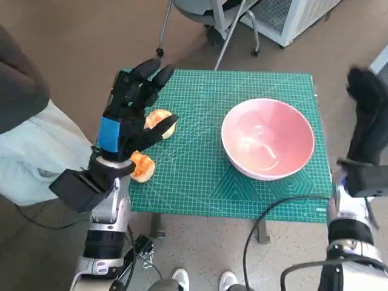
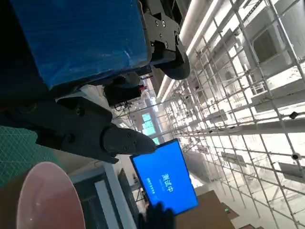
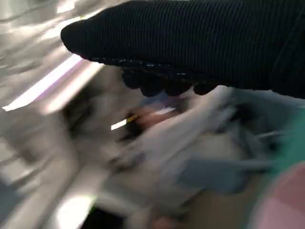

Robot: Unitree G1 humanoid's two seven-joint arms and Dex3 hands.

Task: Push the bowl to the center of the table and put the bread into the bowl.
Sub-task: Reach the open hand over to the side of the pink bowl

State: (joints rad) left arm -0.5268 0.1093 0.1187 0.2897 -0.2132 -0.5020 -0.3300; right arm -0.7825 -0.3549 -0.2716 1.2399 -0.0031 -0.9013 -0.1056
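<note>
Fingers [image 1: 148, 76] of the left hand [image 1: 130, 115] are spread apart above the left part of the table [image 1: 200, 182], and nothing is gripped in them; the hand is held over the bread, probably so that it can be lowered onto a piece. Fingers of the right hand [image 1: 367, 115] cannot be judged, because the glove is blurred in the head view and only partly seen in the right wrist view; the hand is raised beside the right edge of the table, near the bowl, perhaps to be placed for a push.

The table is covered by a green cutting mat with a printed grid. The bowl [image 1: 268, 138], pink and empty, is seen right of the middle, so the push toward the centre is judged not finished. Two pieces of bread [image 1: 159, 123] lie at the left, one partly hidden under the left hand, the other [image 1: 143, 167] near the front edge.

On a blue screen [image 2: 164, 177] in the left wrist view, white characters are shown, the large ones reading 测试中 ('testing').
</note>
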